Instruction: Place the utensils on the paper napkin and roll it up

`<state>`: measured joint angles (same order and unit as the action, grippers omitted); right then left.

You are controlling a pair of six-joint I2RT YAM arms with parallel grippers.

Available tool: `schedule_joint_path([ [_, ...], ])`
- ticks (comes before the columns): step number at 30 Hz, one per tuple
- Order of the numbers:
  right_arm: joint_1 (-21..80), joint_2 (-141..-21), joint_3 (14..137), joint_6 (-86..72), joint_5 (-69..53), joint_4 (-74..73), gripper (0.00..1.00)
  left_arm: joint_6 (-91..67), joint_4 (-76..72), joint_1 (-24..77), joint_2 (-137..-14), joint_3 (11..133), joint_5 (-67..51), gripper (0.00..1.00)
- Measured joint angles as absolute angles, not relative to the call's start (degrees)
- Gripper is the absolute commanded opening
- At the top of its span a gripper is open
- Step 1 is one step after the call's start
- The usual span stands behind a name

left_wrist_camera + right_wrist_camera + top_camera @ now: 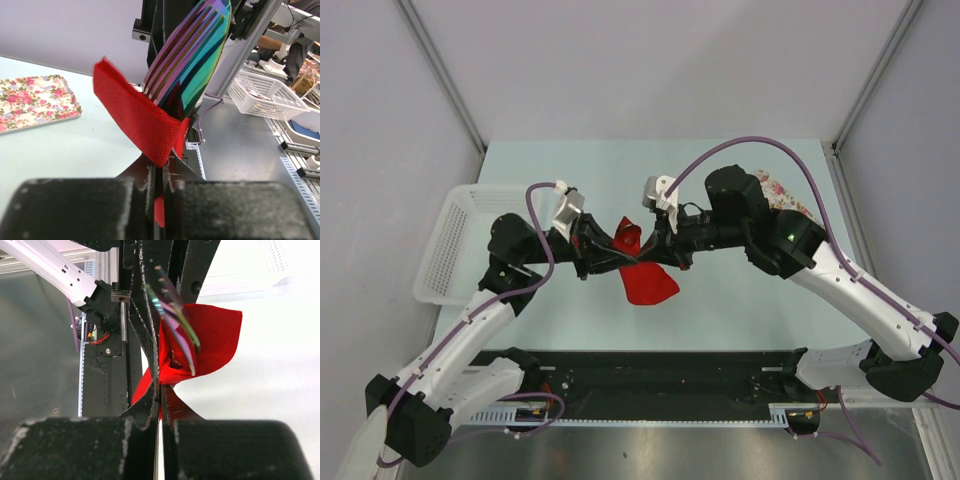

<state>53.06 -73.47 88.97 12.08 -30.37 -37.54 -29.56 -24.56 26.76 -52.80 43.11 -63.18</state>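
Above the middle of the counter [740, 300], the left fingers [149, 176] and right fingers [150, 407] meet, each pair pinched tight on the red paper napkin [645, 283]. The fork [195, 55] pokes iridescent tines out of the napkin's fold. The spoon cannot be made out, perhaps hidden inside.

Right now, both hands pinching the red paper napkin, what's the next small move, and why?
Probably let go with the right hand while the left holds on: the left hand and right hand both clamp the red paper napkin, and the iridescent metal fork pokes out uncovered.
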Motion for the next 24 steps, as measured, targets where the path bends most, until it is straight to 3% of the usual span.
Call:
schedule_joint_path([
  [4,53.1,-73.4,88.9,12.1,-30.2,-37.4,0.00,-30.3,-24.9,26.8,-52.9,43.1,-63.1,0.00],
  [6,53.1,-73.4,88.9,12.0,-30.2,-37.3,0.22,-31.1,-25.3,26.8,-52.9,43.1,-63.1,0.00],
  [7,53.1,-73.3,88.9,11.7,-30.2,-37.3,0.46,-31.6,-25.6,26.8,-52.9,43.0,-63.0,0.00],
  [8,53.1,-73.3,88.9,11.4,-30.2,-37.0,0.58,-32.0,-26.2,26.8,-52.9,42.8,-62.9,0.00],
  [10,53.1,-73.0,88.9,11.1,-30.1,-36.3,0.80,-32.9,-26.7,26.5,-52.9,42.7,-62.7,0.00],
  [11,53.0,-72.8,88.9,11.0,-29.9,-36.0,0.83,-33.5,-27.1,26.3,-53.1,42.6,-62.7,0.00],
  [18,49.7,-69.8,86.5,10.5,-29.4,-36.2,0.82,-37.5,-31.1,23.9,-54.2,42.6,-62.8,0.00],
  [23,47.6,-67.7,83.3,10.6,-29.5,-39.4,0.66,-38.6,-31.9,23.3,-54.5,42.7,-63.2,0.00],
  [24,47.4,-67.5,82.9,10.7,-29.7,-40.0,0.55,-38.7,-32.1,23.3,-54.5,42.8,-63.2,0.00],
])
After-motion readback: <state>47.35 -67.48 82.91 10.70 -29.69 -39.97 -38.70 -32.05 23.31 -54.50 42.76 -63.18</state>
